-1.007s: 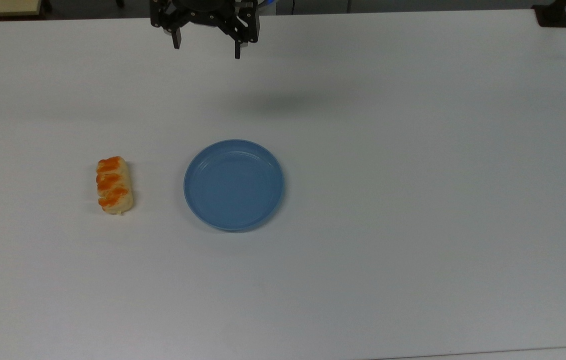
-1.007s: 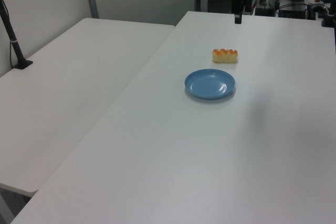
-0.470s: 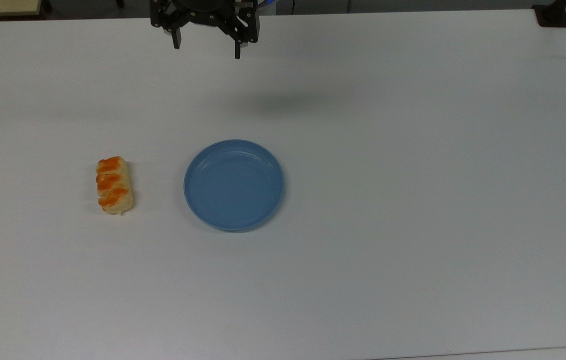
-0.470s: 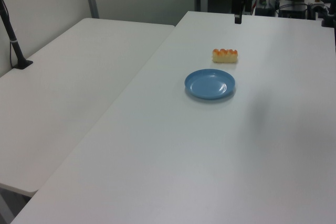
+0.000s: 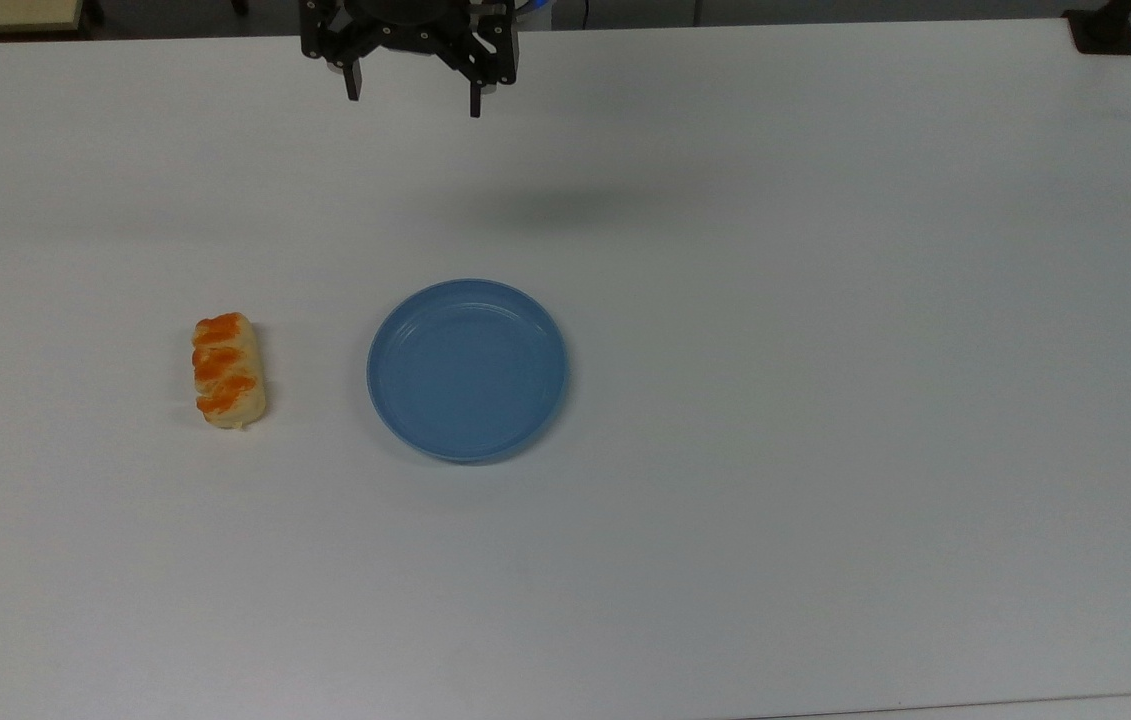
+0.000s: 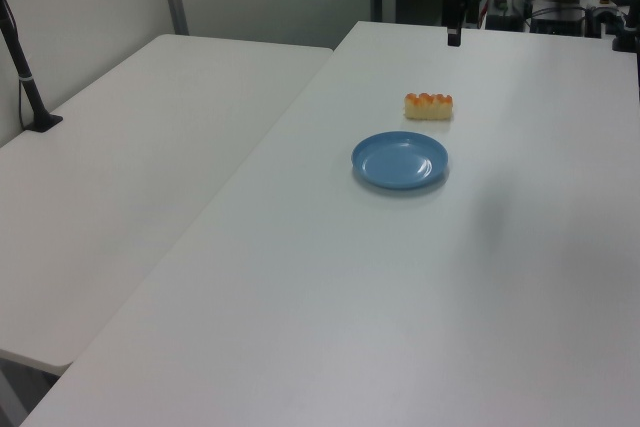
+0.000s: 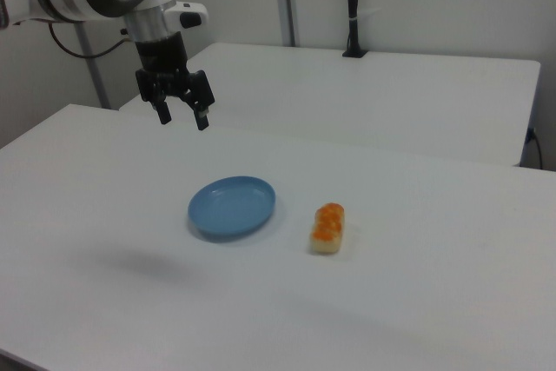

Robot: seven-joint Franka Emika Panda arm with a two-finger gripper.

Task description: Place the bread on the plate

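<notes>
Glazed bread lies beside empty blue plate.

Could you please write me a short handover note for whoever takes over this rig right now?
Gripper: open, holding nothing, raised above the far edge of the table at the top of the top view.
Bread: lying on the table to the top view's left of the plate, apart from it, untouched.
Plate: blue, nothing on it, near the middle of the table.
Done: nothing yet; the bread is not grasped.
Left: move the gripper over the bread, descend, close on it, lift, carry it over the plate and release.
</notes>
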